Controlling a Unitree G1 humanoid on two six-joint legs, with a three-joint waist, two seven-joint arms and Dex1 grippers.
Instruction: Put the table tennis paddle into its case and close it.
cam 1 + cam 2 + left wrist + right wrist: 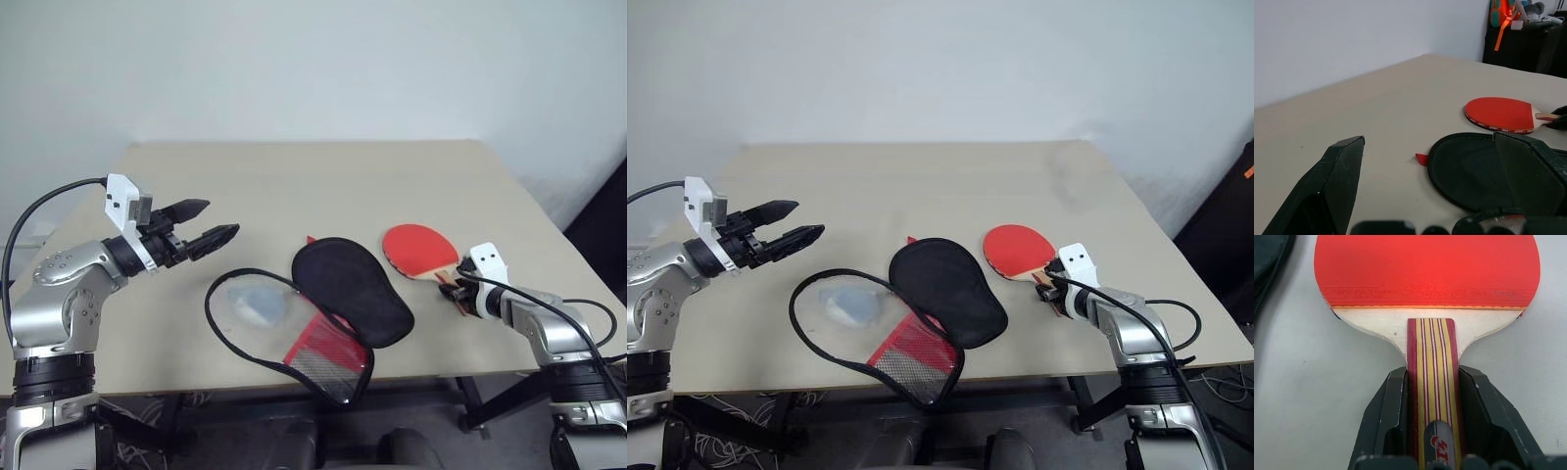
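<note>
Right wrist view has the right gripper [1432,431] clamped on the table tennis paddle [1426,269] handle, paddle flat on the tabletop [294,176] right of centre, ready to lift toward the unzipped case [323,308], while the left gripper [201,225] hovers wide, centre-left.

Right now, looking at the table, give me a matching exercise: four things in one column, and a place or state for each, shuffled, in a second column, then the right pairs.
Things:
1. table tennis paddle
2. case
3. left end effector
4. right end effector

Places or states:
A. lying unzipped, its black flap spread open beside the red and mesh side
B. fingers spread, holding nothing, above the table's left part
C. lying flat, red face up, to the right of the case
D. fingers pressed against both sides of the striped handle

Pairs: 1-C, 2-A, 3-B, 4-D
</note>
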